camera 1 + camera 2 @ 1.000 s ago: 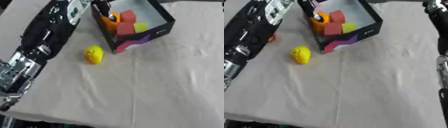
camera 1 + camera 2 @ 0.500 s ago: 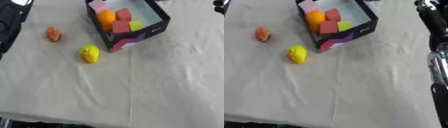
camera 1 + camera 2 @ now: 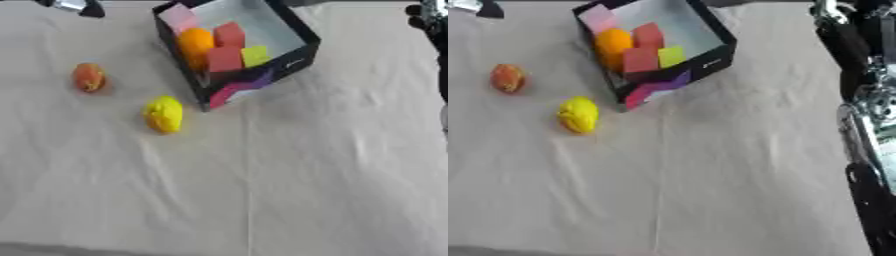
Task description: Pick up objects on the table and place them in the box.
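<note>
Yellow lemon [image 3: 164, 114] lies just beside the black box [image 3: 292, 36], a reddish fruit [image 3: 88, 77] farther left. Both eye views show the right arm [image 3: 859, 75]; hands' state cannot be told.

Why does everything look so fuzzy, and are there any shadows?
Left eye view: all soft and blurred; the yellow fruit and box lack crisp edges and cast faint shadows on the cloth. Right eye view: equally blurred; the arm at the right edge is smeared.
</note>
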### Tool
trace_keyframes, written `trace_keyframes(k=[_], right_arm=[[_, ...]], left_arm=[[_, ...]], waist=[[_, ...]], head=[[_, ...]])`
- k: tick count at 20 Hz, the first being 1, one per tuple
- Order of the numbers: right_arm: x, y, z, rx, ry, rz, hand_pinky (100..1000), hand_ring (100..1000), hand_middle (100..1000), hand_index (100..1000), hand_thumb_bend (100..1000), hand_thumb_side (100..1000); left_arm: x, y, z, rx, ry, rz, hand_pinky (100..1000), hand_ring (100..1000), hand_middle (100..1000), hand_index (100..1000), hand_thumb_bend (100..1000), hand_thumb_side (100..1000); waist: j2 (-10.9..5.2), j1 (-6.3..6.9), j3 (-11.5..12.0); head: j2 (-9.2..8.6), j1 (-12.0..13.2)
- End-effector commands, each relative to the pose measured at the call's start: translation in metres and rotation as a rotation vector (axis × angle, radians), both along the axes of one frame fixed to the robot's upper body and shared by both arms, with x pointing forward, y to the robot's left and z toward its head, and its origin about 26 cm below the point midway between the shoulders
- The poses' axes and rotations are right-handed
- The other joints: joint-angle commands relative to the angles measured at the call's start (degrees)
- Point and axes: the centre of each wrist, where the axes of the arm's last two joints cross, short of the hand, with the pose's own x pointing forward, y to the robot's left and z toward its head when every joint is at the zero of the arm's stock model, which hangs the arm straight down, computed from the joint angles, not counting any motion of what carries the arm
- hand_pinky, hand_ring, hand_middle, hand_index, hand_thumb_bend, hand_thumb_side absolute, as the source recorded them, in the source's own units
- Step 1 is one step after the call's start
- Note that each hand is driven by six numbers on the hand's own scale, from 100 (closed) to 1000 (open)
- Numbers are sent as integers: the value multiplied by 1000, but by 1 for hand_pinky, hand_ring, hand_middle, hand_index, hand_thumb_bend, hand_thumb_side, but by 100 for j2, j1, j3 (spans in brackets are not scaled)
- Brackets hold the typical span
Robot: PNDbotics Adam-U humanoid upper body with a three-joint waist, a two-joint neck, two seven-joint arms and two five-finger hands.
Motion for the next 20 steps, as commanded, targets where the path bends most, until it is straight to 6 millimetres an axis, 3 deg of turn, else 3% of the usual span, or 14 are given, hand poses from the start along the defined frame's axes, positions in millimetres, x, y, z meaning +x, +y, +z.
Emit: trace_keyframes(k=[1, 11, 20], right_arm=[[-4, -5, 12, -14, -43, -14, 786, 703, 674, 799, 100, 367], [-4, -4, 12, -14, -40, -13, 785, 704, 674, 798, 100, 367], [-4, -4, 10, -17, -35, -14, 784, 704, 674, 798, 100, 364]], left_arm=[[-22, 5, 13, 77, 31, 24, 750, 807, 761, 819, 721, 291], [-22, 9, -16, 188, 232, 79, 764, 821, 761, 818, 785, 340], [2, 19, -31, 171, 211, 142, 745, 809, 769, 802, 751, 333]], waist=[[-147, 8, -9], [-140, -26, -44], [-133, -52, -68]], head=[[-124, -40], [-193, -60], [-193, -32]])
